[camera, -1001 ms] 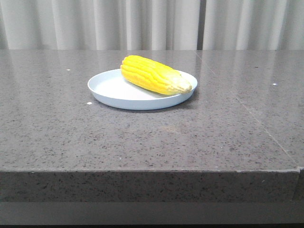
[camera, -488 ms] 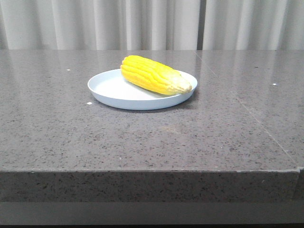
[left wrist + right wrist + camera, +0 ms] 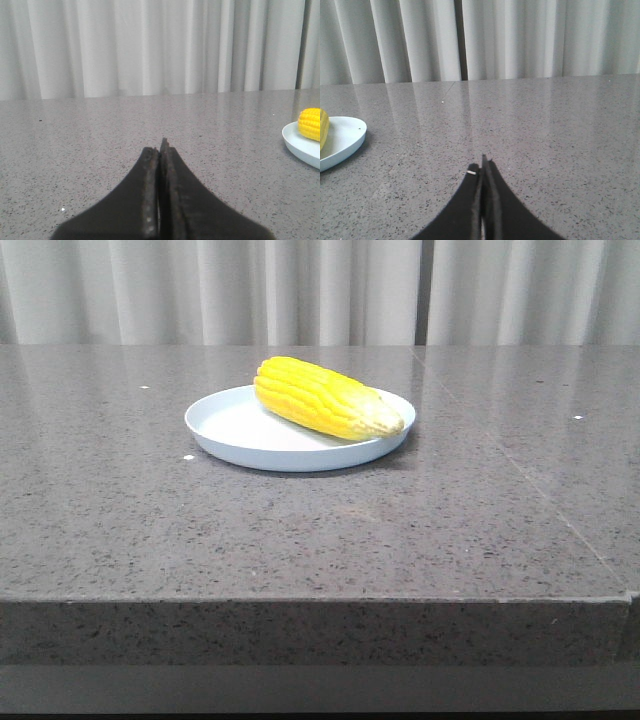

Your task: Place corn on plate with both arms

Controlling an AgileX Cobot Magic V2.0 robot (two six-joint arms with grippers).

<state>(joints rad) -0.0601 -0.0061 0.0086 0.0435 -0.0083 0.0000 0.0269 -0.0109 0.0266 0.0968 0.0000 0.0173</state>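
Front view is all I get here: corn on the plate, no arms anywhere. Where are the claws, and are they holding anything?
Observer: The left claw is shut on nothing; its wrist view shows the fingers pressed together over bare table.
Operator: And the right one?
Observer: The right claw is also shut and holds nothing, with grey table under it.
Operator: Are they near the plate?
Observer: Both are apart from it. The left wrist view catches only the plate rim and one end of the corn at the frame's edge; the right wrist view shows a slice of the plate at its opposite edge.
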